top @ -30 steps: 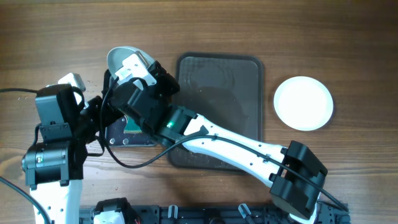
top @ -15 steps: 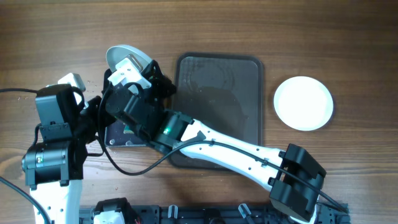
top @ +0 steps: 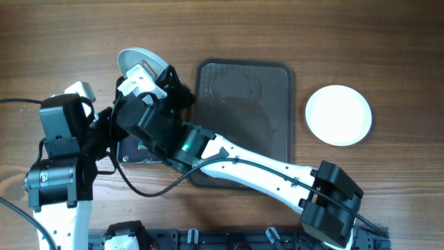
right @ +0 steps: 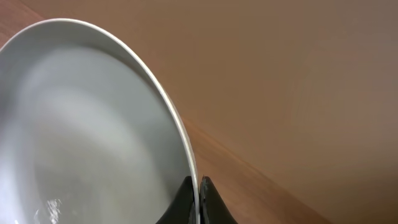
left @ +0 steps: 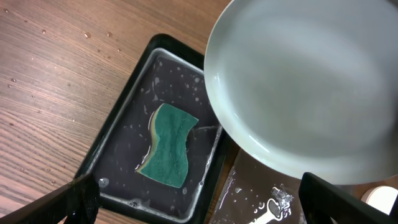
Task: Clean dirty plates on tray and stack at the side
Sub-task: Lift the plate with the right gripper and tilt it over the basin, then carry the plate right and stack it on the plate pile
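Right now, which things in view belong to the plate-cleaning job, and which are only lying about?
Job: held plate, its rim pinched by the right claw; white plate at the side; brown tray; green sponge in the wet black tray.
Lying about: nothing clear.

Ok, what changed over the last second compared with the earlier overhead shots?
The right hand, pinching one plate by its rim, carried it a little left, away from the brown tray, mostly in the first half-second. Nothing was grasped or released. The left arm, the brown tray and the lone plate at the right stayed put.
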Robot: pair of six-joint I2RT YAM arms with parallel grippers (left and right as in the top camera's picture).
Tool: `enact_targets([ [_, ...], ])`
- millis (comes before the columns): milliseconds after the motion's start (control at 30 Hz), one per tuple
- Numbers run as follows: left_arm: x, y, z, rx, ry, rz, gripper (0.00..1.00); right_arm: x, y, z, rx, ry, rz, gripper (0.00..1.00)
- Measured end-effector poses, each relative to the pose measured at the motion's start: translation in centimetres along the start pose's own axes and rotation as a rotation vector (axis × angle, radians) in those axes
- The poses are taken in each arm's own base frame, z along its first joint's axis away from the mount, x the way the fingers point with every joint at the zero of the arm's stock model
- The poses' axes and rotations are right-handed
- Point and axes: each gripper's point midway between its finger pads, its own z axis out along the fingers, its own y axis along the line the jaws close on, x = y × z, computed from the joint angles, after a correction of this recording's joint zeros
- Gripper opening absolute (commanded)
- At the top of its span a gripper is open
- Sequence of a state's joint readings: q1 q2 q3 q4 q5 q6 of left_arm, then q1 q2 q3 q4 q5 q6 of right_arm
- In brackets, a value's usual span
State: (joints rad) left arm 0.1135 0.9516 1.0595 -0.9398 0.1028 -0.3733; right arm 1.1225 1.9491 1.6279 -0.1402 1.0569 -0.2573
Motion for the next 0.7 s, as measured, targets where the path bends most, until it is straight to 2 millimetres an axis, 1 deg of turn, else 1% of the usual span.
enact_targets([
  [233, 0.00, 0.00, 0.00, 0.000, 0.000, 0.000, 1.00, -0.16, -0.33, -0.03, 0.019, -0.003, -0.009, 0.04],
  [700, 0.00, 0.00, 0.00, 0.000, 0.000, 0.000, 1.00, -0.16, -0.34, -0.03, 0.019, -0.003, -0.009, 0.04],
])
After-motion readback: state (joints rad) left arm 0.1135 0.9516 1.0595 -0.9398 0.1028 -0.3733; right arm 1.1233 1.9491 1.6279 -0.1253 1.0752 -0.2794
